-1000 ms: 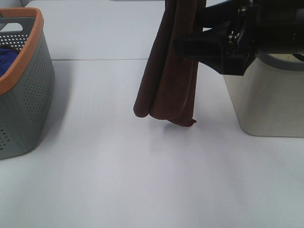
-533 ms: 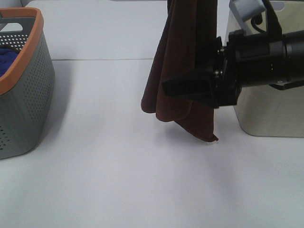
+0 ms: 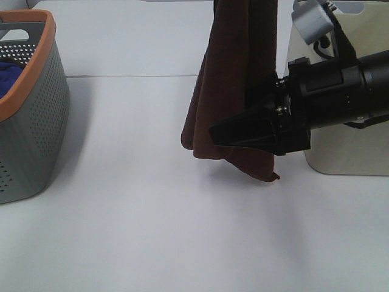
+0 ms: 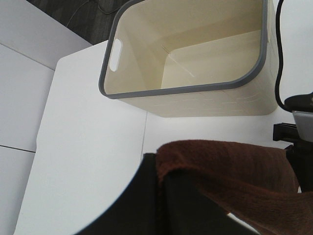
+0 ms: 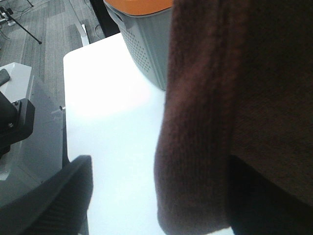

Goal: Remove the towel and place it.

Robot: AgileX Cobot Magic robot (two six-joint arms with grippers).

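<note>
The dark maroon-brown towel (image 3: 231, 79) hangs in long folds from above the top edge of the exterior high view, its lower end just above the white table (image 3: 152, 231). In the left wrist view my left gripper (image 4: 159, 181) is shut on the towel's upper hem (image 4: 234, 166), high above the cream bin. My right gripper (image 3: 228, 132) reaches in level from the right at the towel's lower part. In the right wrist view its fingers (image 5: 54, 200) stand apart, with a towel fold (image 5: 234, 98) between them. No white label shows.
A cream bin with a grey rim (image 3: 346, 152) stands at the right, behind my right arm; its inside shows bare in the left wrist view (image 4: 195, 103). A grey perforated basket with an orange rim (image 3: 30, 121) stands at the left and holds a blue cloth (image 3: 9, 73).
My right gripper has come down and to the left, to the towel's lower half. The towel's lower end has swung a little to the right and hangs lower.
</note>
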